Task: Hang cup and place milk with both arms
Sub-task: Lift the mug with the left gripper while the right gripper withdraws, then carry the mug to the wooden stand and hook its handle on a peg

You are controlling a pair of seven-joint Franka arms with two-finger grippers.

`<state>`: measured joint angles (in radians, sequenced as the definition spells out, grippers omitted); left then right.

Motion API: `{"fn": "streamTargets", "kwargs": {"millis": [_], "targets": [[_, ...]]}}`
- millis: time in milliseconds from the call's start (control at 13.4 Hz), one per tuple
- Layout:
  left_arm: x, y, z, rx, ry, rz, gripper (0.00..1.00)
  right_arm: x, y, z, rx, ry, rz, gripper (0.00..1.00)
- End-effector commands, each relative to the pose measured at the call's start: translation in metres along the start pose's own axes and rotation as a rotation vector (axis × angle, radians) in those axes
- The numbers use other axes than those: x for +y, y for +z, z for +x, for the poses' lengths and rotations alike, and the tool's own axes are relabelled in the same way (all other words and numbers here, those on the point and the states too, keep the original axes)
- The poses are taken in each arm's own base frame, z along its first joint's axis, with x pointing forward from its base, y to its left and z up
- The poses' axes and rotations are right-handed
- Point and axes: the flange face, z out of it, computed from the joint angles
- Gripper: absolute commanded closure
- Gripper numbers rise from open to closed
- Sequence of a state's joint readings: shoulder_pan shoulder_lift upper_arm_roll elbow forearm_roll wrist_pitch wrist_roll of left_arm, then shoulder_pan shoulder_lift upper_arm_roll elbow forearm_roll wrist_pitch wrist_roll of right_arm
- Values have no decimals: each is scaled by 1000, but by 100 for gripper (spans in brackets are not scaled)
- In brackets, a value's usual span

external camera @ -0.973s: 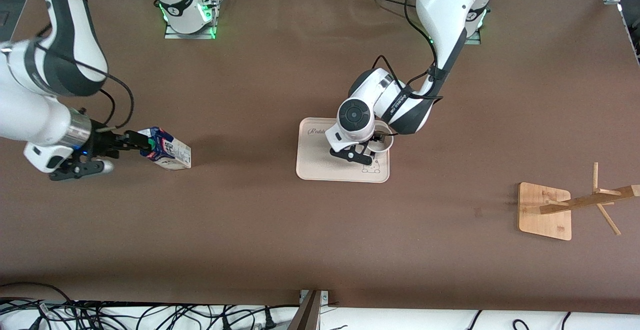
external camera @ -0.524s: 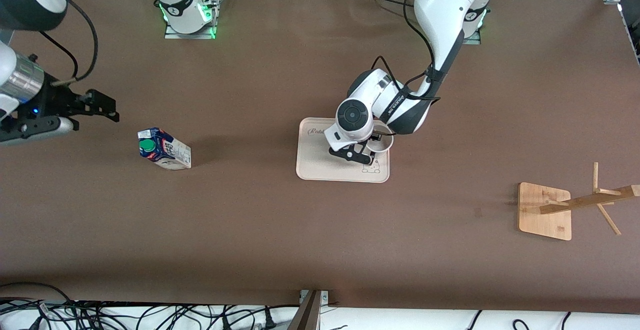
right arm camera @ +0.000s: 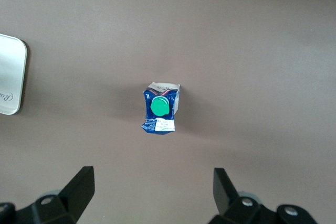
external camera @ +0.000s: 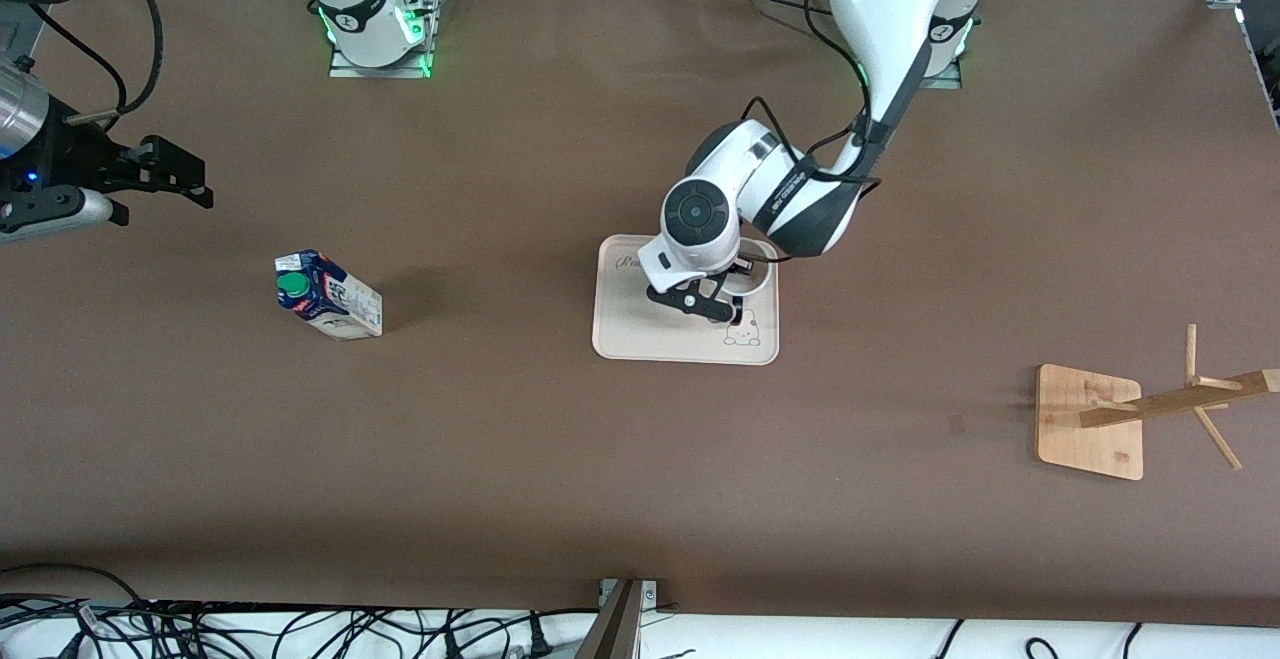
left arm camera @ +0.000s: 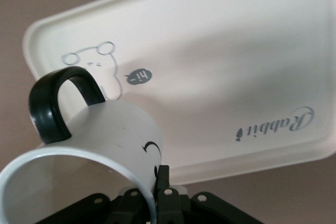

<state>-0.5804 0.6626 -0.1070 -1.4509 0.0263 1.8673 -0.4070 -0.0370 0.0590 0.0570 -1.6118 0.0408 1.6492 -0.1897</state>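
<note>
Left hand clamped cup rim over tray lettered "Rabbit", bear said "hi". Right hand spread wide above table; milk stood free.

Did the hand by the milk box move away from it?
Yes. The right hand was touching the milk a second ago; now it is open, up and away toward the right arm's end of the table. The milk stayed put.

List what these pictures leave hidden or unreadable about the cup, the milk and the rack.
- Cup: in the front view the left arm's wrist covers most of it; in the left wrist view the picture's edge cuts its rim and the gripper hides part of its smiley face.
- Milk: print too small to read in either view.
- Wooden rack: the front view's edge cuts off its post.
- Tray: lettering partly covered by the left gripper.
</note>
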Motion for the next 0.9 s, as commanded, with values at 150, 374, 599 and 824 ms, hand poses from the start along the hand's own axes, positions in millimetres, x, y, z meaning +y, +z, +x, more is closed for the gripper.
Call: {"fn": "streamTargets", "kwargs": {"millis": [150,374,599,824], "targets": [[-87,-125,-13,68,-111,20,100,4,-5,4,34,-13,-59,0],[-186,-177,-8,74,-182,1,100,9,-5,8,60,-6,-62,0],[-282,-202,-4,114,-175,-35,100,10,-2,10,65,-10,-69,0],[-346,-225,-10,172,-204,-54,100,10,-1,11,62,-10,-68,0]]}}
